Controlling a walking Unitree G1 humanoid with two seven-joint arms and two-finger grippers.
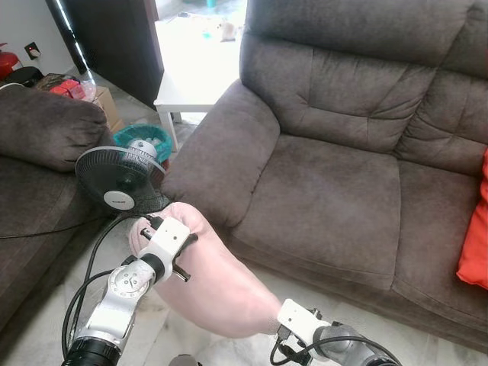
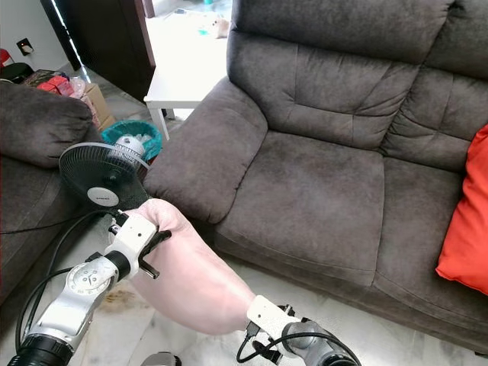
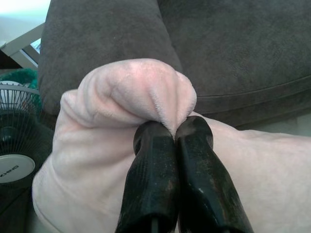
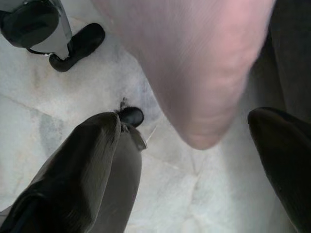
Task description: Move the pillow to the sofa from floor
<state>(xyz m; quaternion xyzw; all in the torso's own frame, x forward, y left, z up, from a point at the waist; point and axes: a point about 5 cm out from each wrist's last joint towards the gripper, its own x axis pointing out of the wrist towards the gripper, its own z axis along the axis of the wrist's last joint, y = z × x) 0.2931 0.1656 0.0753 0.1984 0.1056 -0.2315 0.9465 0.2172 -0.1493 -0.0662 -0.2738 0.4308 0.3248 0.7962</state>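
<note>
A soft pink pillow (image 1: 221, 286) hangs above the marble floor in front of the dark brown sofa (image 1: 328, 191). My left gripper (image 3: 174, 133) is shut on a bunched fold at the pillow's upper corner, close to the sofa's armrest (image 1: 217, 164). My right gripper (image 4: 187, 121) is open under the pillow's lower end, one black finger (image 4: 97, 160) on each side of the pillow's hanging tip (image 4: 204, 63). In the eye views the right gripper's white wrist (image 1: 301, 320) hides its fingers and sits at the pillow's lower edge.
A black standing fan (image 1: 118, 179) and its cables stand just left of the pillow. Behind it are a teal basket (image 1: 145, 141) and a white table (image 1: 191, 80). A second dark sofa (image 1: 38, 145) fills the left. A red cushion (image 1: 476, 236) lies on the sofa's right end.
</note>
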